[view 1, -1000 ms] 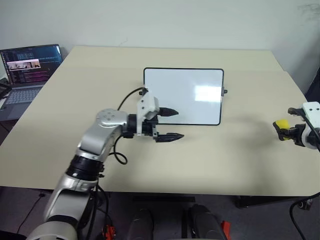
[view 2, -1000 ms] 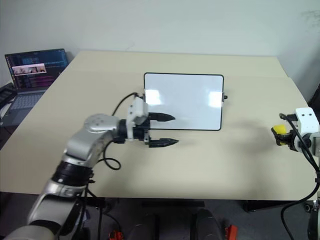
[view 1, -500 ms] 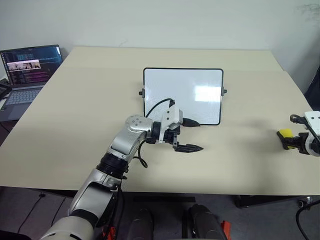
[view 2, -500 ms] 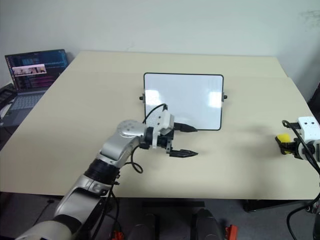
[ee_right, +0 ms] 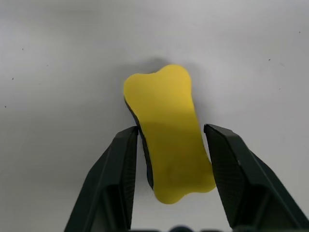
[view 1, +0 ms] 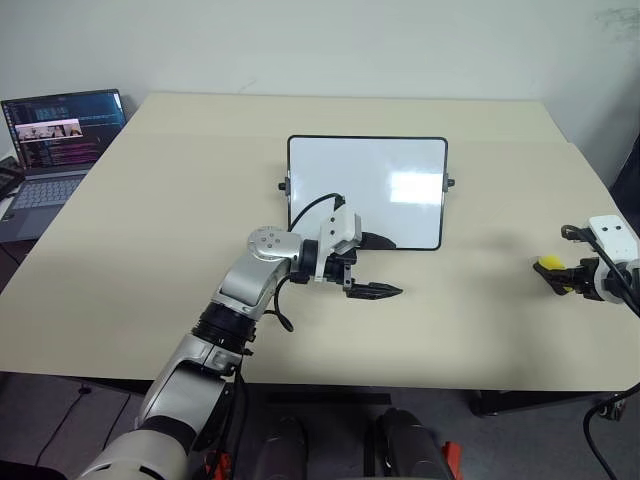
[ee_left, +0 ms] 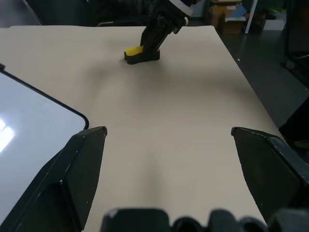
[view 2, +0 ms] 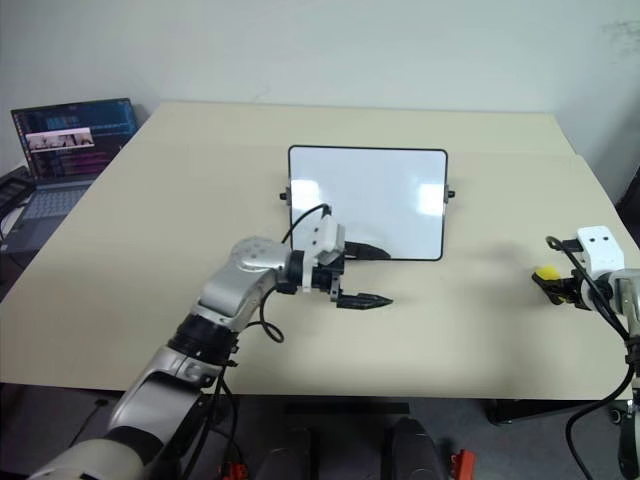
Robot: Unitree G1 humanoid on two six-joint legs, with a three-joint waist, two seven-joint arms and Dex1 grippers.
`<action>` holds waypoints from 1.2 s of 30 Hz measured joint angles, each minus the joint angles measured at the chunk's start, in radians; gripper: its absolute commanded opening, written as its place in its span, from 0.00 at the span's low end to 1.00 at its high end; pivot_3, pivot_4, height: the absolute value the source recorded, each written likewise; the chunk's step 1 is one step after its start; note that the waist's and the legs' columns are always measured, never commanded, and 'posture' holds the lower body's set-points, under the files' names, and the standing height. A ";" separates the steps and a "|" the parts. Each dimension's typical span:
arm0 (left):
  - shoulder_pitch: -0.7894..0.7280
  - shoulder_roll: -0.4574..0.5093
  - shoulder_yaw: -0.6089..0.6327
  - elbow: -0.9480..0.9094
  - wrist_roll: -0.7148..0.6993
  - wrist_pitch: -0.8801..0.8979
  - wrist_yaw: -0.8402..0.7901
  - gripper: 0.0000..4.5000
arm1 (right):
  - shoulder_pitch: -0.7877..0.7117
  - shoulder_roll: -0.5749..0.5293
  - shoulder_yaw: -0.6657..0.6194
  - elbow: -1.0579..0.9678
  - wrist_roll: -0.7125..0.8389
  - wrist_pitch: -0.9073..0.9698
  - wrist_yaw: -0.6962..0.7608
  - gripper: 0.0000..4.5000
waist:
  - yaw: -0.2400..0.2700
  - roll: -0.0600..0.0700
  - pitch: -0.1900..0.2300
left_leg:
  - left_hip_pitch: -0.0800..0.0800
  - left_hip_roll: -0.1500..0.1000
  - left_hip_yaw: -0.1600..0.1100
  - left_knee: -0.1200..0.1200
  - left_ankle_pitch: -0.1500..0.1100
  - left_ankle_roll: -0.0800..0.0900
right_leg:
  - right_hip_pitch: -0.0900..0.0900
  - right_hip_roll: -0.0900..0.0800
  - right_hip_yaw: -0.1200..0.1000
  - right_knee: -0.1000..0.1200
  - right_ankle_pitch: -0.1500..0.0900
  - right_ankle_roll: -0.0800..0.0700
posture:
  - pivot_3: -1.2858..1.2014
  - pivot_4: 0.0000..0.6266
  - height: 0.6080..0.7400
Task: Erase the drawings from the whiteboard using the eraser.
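Right tool straddles the eraser on the table.

We are logging a beige table, sitting centrally. An open laptop with a lit screen is lying at nine to ten o'clock beside the table's edge. A pale wall is standing at twelve o'clock.

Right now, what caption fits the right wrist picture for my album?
Yellow eraser lying on the table between the right gripper's slightly parted jaws.
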 measured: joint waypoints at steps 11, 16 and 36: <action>0.037 0.073 0.223 -0.089 -0.035 0.036 0.197 1.00 | -0.086 0.053 0.001 -0.247 0.034 0.020 -0.048 0.52 | -0.026 0.001 0.000 | 0.000 0.000 -0.001 0.000 0.000 0.000 | 0.000 0.000 0.000 0.001 0.000 0.000 | 0.52 0.24 1.00; 0.141 0.187 0.453 -0.133 -0.051 0.053 0.375 1.00 | -0.193 0.111 0.010 -0.306 0.029 0.044 -0.122 0.52 | -0.025 0.000 0.000 | 0.000 0.000 -0.002 -0.001 0.000 0.000 | 0.000 0.000 -0.001 0.001 0.000 0.000 | 0.52 0.24 1.00; 0.375 0.147 0.609 0.059 -0.007 -0.201 0.680 1.00 | 0.034 0.664 -0.151 -0.306 -0.005 -0.614 -0.577 0.52 | 0.002 -0.003 -0.001 | 0.000 0.001 -0.002 -0.002 0.000 0.000 | -0.001 0.000 -0.002 0.002 0.003 -0.006 | 0.52 0.24 1.00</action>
